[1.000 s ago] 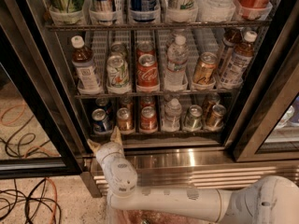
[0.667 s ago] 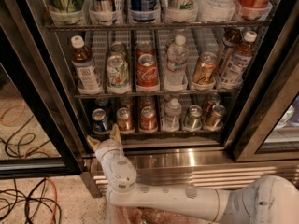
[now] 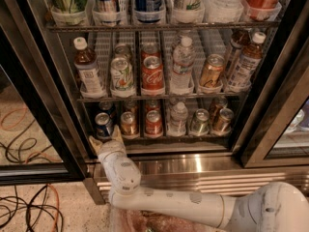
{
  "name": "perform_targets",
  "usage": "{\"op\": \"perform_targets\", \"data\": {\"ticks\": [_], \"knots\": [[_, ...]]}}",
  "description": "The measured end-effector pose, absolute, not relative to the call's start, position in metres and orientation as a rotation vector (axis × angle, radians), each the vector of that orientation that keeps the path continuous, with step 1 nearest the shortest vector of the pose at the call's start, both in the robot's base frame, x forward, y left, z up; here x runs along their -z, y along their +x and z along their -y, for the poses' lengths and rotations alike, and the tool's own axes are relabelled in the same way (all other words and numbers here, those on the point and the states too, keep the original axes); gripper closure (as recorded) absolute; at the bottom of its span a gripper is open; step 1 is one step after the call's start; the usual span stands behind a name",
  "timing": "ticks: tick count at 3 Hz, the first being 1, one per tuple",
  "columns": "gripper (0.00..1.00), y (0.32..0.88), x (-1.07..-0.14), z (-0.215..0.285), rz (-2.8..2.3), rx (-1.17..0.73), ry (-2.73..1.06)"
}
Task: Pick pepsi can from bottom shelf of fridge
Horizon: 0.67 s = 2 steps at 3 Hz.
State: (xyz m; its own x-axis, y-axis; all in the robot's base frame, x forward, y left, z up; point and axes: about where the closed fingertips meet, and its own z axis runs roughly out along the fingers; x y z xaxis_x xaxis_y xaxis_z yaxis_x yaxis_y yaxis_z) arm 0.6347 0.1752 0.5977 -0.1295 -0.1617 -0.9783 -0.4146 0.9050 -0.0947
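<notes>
My gripper point(image 3: 105, 135) hangs spread open just over the front edge of the bottom shelf point(image 3: 183, 138), at its left end, where the pepsi can point(image 3: 103, 123) stands. Pushing in crooked, one finger could snag that edge or knock the neighbouring gold-brown can point(image 3: 128, 123).

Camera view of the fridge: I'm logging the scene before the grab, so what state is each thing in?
claw, open, empty, low in front of the pepsi can.
pepsi can, upright, not gripped, at the left end of the bottom shelf.
Coca-Cola can, upright on the middle shelf.
water bottle, upright, capped.
fridge, racks stocked with drinks.
</notes>
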Motion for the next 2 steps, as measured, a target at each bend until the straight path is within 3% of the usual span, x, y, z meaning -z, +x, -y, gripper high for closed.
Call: {"op": "perform_targets", "data": {"ticks": [2], "knots": [[0.36, 0.656, -0.606, -0.177, -1.683, -0.224, -0.432]]}}
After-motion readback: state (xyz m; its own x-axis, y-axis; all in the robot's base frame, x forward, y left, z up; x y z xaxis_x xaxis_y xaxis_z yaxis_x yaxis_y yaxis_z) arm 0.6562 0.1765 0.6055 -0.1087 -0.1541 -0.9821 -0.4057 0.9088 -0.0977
